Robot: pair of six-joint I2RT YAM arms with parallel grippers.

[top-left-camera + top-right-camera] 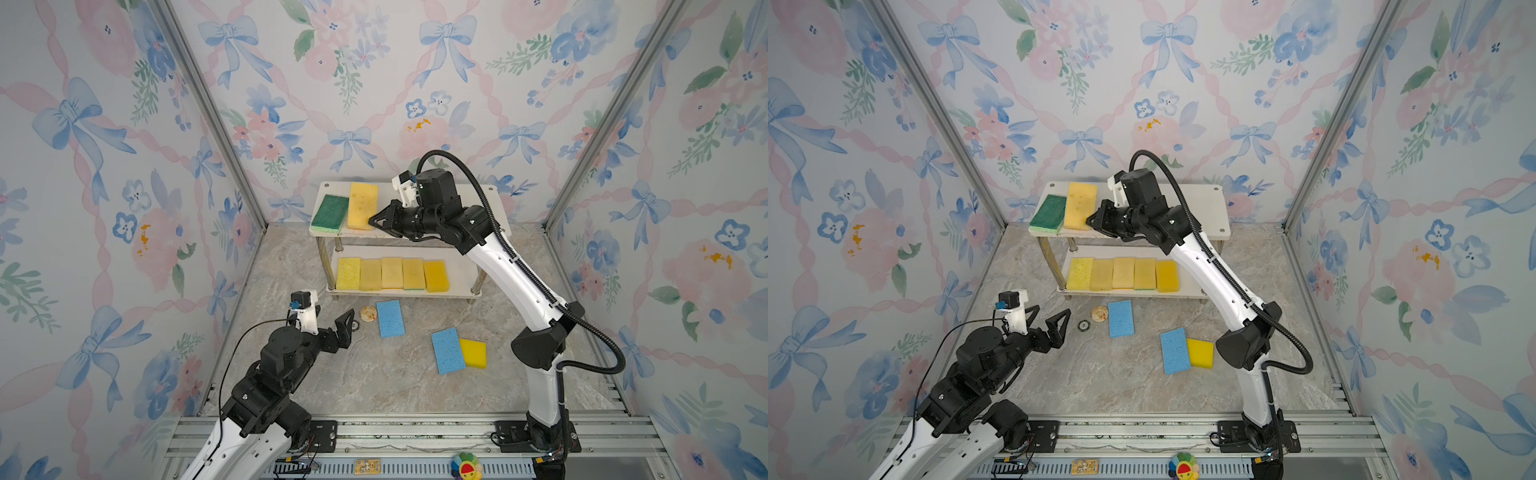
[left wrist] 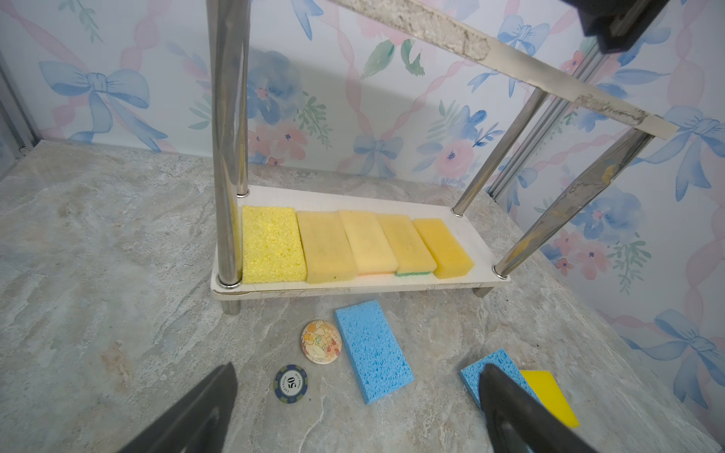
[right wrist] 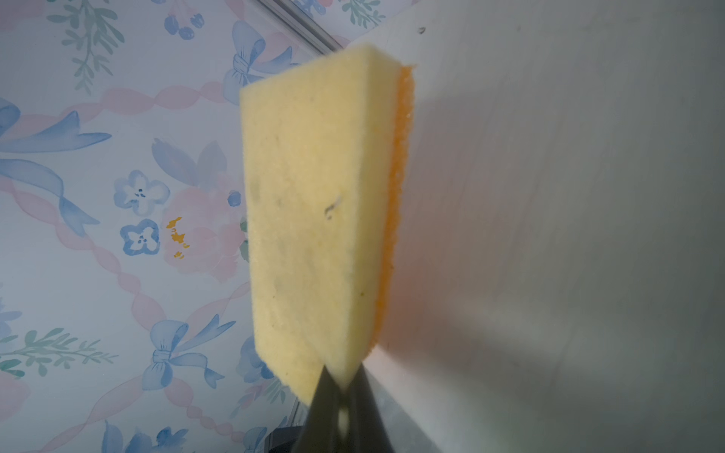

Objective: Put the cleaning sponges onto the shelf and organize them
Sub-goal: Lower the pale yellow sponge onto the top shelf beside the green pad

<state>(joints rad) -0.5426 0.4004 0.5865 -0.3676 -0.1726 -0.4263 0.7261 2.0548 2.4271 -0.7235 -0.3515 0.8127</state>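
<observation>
The shelf stands at the back. On its top board lies a dark green sponge, and beside it in the air is a pale yellow sponge with an orange underside. My right gripper is shut on that yellow sponge's near corner, which is held just above the white board. Several yellow sponges sit in a row on the lower board. In front of the shelf lie two blue sponges and a bright yellow one. My left gripper hovers open and empty, left of the nearer blue sponge.
A round picture badge and a poker chip lie on the marble floor between my left gripper and the blue sponge. Floral walls close in the back and sides. A metal rail runs along the front.
</observation>
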